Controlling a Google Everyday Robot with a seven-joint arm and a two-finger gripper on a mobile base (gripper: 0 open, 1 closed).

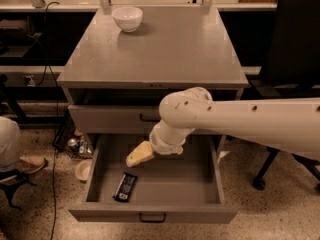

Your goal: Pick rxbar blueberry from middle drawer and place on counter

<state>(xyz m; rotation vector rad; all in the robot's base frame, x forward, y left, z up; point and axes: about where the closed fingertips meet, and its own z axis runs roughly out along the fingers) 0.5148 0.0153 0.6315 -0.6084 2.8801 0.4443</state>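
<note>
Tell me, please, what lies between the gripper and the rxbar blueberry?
In the camera view, only bare middle drawer floor shows between the gripper, over the drawer's middle, and the rxbar blueberry at its front left.

Matte metal counter [165, 49], glossy white bowl [127, 18], smooth cream tool [135, 157] above matte metal middle drawer [190, 214]

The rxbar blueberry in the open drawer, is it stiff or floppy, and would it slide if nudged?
The rxbar blueberry looks small and flat, so probably light and fairly stiff. It lies flat on the smooth middle drawer floor, so a nudge may slide it. The end effector hovers just beyond it.
</note>
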